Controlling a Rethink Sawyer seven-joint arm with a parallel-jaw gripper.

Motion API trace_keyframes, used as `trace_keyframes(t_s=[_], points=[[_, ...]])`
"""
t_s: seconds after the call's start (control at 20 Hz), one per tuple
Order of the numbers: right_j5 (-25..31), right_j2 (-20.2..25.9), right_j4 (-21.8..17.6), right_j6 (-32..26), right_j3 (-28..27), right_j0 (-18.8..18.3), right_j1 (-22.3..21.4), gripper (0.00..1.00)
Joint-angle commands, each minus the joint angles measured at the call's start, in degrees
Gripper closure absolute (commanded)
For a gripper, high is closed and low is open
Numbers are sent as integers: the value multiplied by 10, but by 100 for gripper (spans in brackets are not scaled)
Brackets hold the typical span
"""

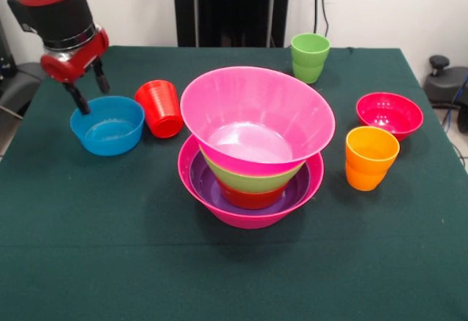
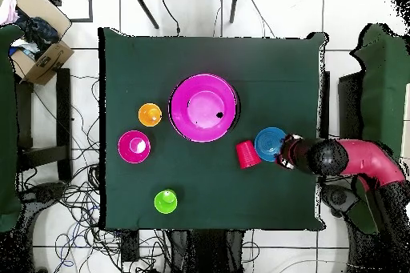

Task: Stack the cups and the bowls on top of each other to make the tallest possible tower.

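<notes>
The tower [image 1: 252,156] [image 2: 204,108] stands mid-table: a hot-pink bowl as base, then purple, red and lime green bowls, with a second large hot-pink bowl tilted on top. At the left sits a small blue bowl [image 1: 107,124] [image 2: 270,142], and a red cup [image 1: 161,107] [image 2: 247,154] lies on its side beside it. My gripper [image 1: 88,92] [image 2: 285,154] hangs open just above the blue bowl's far left rim, holding nothing. A lime green cup [image 1: 310,56] [image 2: 166,201] stands upright at the back. An orange cup [image 1: 370,157] [image 2: 150,114] and a crimson bowl [image 1: 389,115] [image 2: 134,146] sit at the right.
The dark green table cloth [image 1: 88,262] covers the whole top. A black stand [image 1: 232,6] rises behind the table's far edge. In the overhead view a cardboard box [image 2: 38,46] and cables lie on the floor beside the table.
</notes>
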Motion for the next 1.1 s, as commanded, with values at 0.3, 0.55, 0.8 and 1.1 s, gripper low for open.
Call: trace_keyframes(t_s=[0.3, 0.55, 0.8, 1.1], points=[[55, 16, -18, -319, 38, 21, 22, 0], [61, -3, -19, -340, 30, 31, 11, 0], [76, -27, -19, -329, 23, 47, -1, 0], [51, -48, -34, -290, 5, 47, -3, 0]])
